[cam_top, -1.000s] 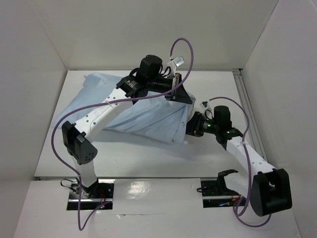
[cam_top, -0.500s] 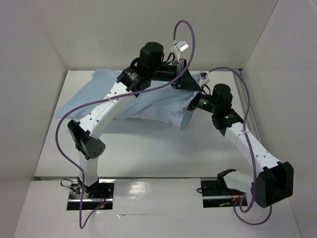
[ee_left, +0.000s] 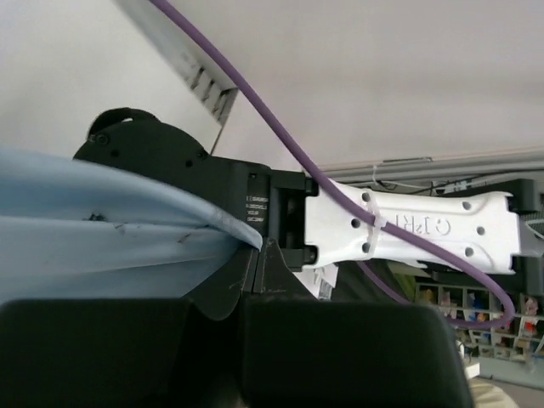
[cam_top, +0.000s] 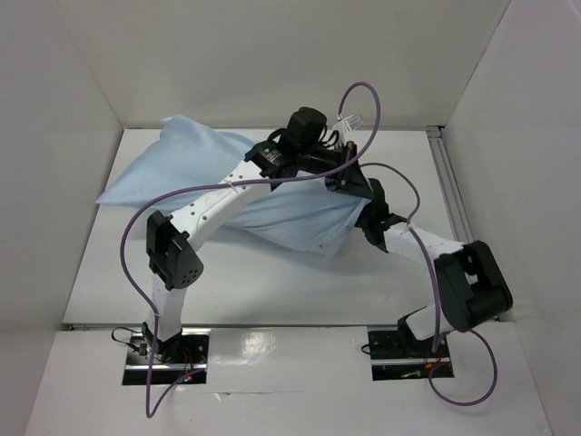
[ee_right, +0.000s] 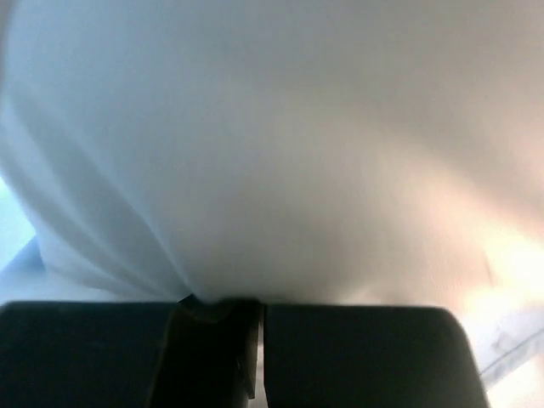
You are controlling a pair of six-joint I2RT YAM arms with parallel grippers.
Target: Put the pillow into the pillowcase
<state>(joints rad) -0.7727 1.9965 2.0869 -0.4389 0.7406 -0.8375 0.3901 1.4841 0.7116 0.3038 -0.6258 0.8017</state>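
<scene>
My left pincer [ee_left: 255,259] pinches the pillowcase [ee_left: 85,229] hem, my right pincer [ee_right: 248,306] the pillow [ee_right: 272,153]. I should push inward, drawing the hem back over it.

The pillowcase [cam_top: 218,177] is thin light-blue cloth, matt and soft-looking, creased all over, and up close in the left wrist view it shows fine wrinkles and a few tiny dark flecks. The arms are a mix: the long links [cam_top: 213,204] look like smooth white plastic with a slight sheen, the joints [cam_top: 172,263] and the left gripper [ee_left: 255,255] are matt black plastic, and the purple cable [ee_left: 255,108] has a smooth rubbery jacket. The table [cam_top: 300,291] is plain matt white, with a metal-looking rail [cam_top: 451,195] down its right edge and a glossy white strip [cam_top: 290,350] by the arm bases.
</scene>
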